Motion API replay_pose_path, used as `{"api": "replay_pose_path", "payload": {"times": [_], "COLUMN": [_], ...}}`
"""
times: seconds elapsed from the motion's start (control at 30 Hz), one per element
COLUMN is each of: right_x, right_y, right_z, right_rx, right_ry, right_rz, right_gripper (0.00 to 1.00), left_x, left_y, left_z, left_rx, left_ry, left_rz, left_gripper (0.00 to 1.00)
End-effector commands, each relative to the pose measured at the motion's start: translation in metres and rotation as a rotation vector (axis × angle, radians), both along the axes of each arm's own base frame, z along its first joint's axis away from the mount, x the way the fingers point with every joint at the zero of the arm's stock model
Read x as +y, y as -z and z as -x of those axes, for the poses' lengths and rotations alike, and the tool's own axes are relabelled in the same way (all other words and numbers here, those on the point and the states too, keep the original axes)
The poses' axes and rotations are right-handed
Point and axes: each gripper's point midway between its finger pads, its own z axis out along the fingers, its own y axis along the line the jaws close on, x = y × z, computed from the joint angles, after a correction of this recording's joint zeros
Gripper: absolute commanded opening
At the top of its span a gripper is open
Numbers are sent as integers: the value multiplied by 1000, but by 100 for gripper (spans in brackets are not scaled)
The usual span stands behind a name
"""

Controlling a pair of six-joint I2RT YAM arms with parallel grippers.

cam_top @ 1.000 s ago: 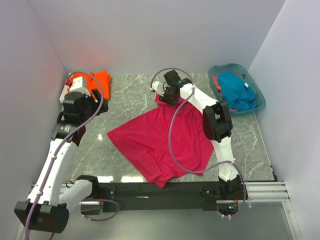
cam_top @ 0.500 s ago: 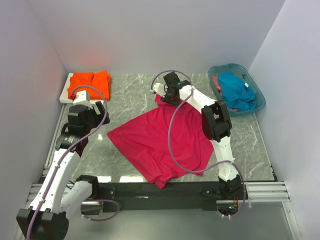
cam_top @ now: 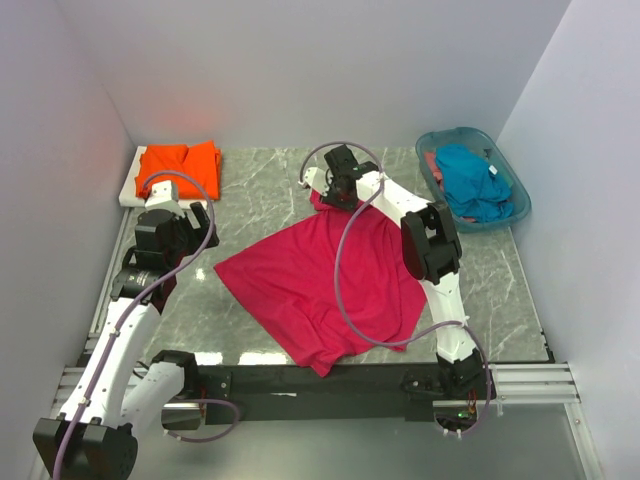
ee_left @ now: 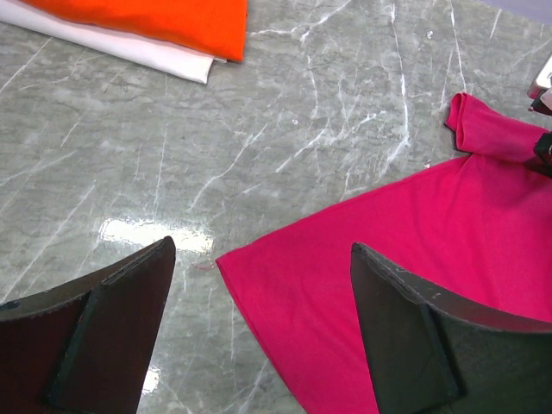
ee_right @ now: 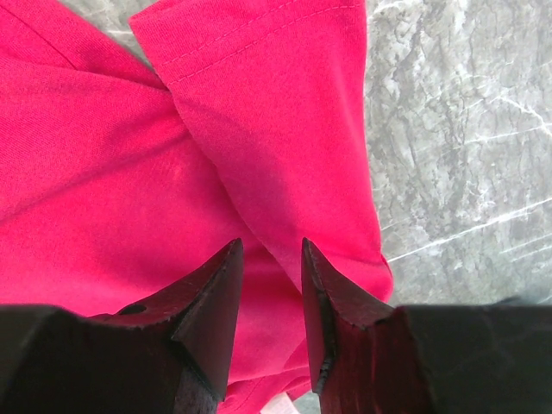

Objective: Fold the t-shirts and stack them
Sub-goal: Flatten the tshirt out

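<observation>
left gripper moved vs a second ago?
Yes. In the top view the left gripper has pulled back toward the near edge: it covered the orange t-shirt before, and now sits clear of it.

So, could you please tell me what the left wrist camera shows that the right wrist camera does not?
Only the left wrist view: the orange shirt lying on a white layer at the top of the picture, and the left hand, wide open. Only the right wrist view: a sleeve close up, its stitched hem showing, with the right hand slightly open over it. Both: the red shirt and the grey marble table.
</observation>
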Motion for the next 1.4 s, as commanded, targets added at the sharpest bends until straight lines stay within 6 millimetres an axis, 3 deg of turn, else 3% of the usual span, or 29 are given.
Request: {"api": "replay_pose_path", "payload": {"times": [0.0, 0.37, 0.5, 0.53, 0.9, 1.0, 1.27, 1.33, 1.37], "right_x": [6, 5, 5, 5, -7, -12, -27, -30, -42], "right_y": [0, 17, 18, 17, -38, -51, -57, -66, -62], "right_z": [1, -7, -8, -8, -31, -41, -74, -93, -102], "right_rx": [-2, 1, 0, -1, -147, -179, -272, -350, -393], "right_ry": [-19, -7, -9, -10, 36, 70, 178, 233, 294], "right_rz": [-1, 29, 32, 32, -15, -43, -64, -88, -54], "right_gripper": [40, 39, 30, 21, 1, 0, 0, 0, 0], "left_x": [3, 2, 3, 2, 2, 2, 2, 2, 2], "left_y": [-11, -10, -10, -11, -10, -11, -10, -10, -9], "left_z": [-4, -5, -5, -5, -5, -4, -5, -5, -5], "left_rx": [-44, -41, -39, -42, -42, -45, -41, -41, -38], "left_ry": [-4, 0, -2, -1, 0, 0, 0, 0, -2], "left_rz": [-16, -16, -16, -14, -14, -13, -13, -13, -14], "left_gripper": [88, 88, 88, 88, 87, 87, 87, 87, 87]}}
